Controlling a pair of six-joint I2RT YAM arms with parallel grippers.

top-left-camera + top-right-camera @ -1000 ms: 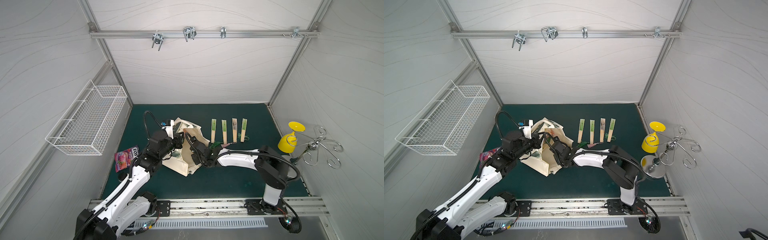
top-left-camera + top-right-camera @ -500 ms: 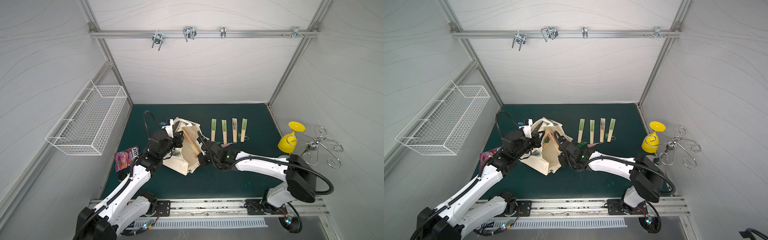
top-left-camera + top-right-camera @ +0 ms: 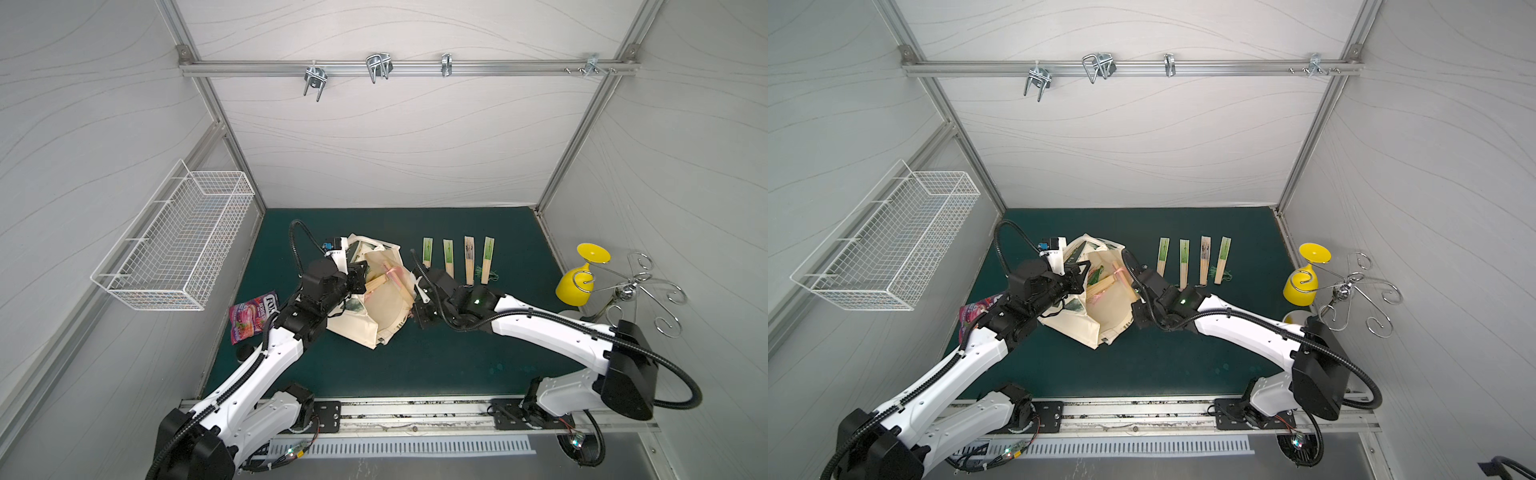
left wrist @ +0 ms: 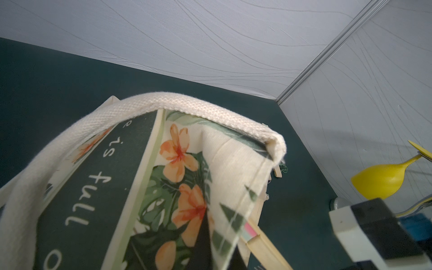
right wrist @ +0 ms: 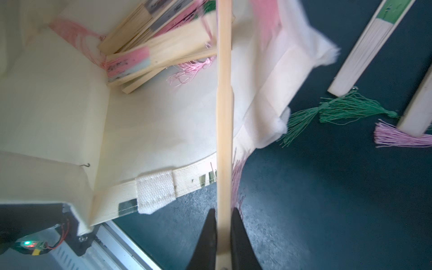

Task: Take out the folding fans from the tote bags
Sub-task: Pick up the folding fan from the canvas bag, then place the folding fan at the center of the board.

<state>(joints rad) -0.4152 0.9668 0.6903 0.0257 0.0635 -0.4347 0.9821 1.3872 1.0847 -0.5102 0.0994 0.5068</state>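
The cream tote bag [image 3: 386,311] [image 3: 1104,320] lies open on the green mat, its printed side [image 4: 93,187] facing the left wrist camera. My left gripper [image 3: 357,276] [image 4: 217,238] is shut on the bag's rim cloth at its far left. Several folding fans [image 5: 149,46] [image 3: 376,282] lie heaped inside with pink tassels. My right gripper [image 5: 224,224] [image 3: 415,309] is shut on one fan [image 5: 224,117], a pale rib crossing the bag's right rim. More fans [image 3: 448,257] [image 3: 1183,259] lie in a row on the mat to the right.
A pink snack packet [image 3: 251,318] lies left of the bag. A white wire basket [image 3: 178,245] hangs on the left wall. A yellow glass [image 3: 579,278] and a metal hook stand [image 3: 636,286] sit at the right edge.
My right arm has drawn back to the right, pulling its fan out across the bag's rim. The left gripper has kept its hold on the bag.
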